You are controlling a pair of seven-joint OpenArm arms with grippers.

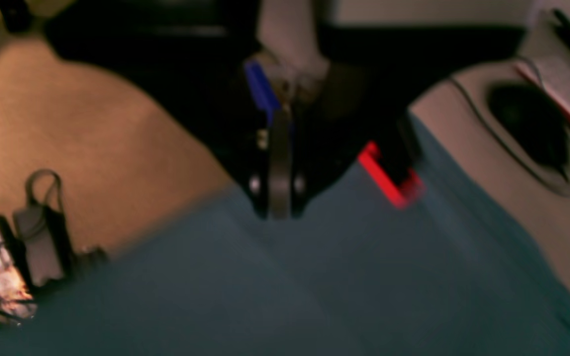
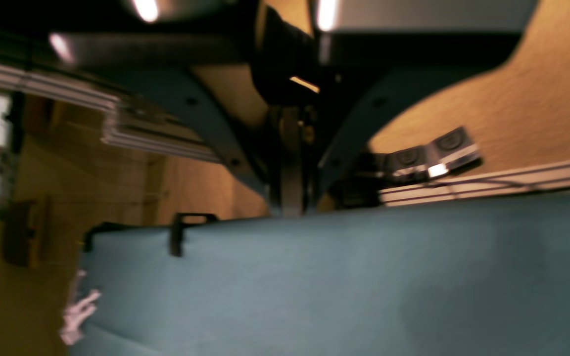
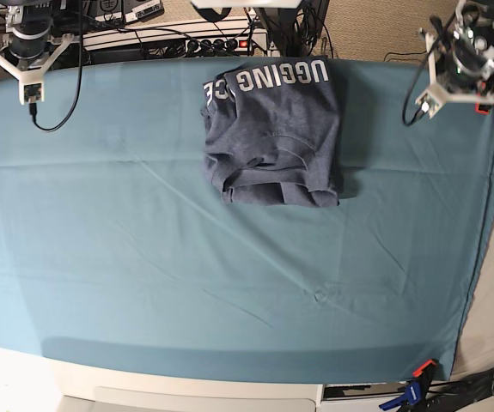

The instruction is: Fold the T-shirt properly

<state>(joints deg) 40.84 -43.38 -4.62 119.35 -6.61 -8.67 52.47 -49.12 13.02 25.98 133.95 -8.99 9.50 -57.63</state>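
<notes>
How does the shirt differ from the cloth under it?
The T-shirt is grey-blue, the cloth teal. The T-shirt is a small folded bundle at the far edge, while the cloth is spread over the whole table. The T-shirt bears white lettering and the cloth is plain. Both are fabric, lying flat.

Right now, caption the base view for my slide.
Folded T-shirt on teal cloth, both pincers shut, parked at far corners.

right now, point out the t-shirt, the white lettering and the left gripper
T-shirt [image 3: 272,137], base view, middle of the grey fabric
white lettering [image 3: 283,76], base view, middle of the word
left gripper [image 3: 427,106], base view, its tip
</notes>
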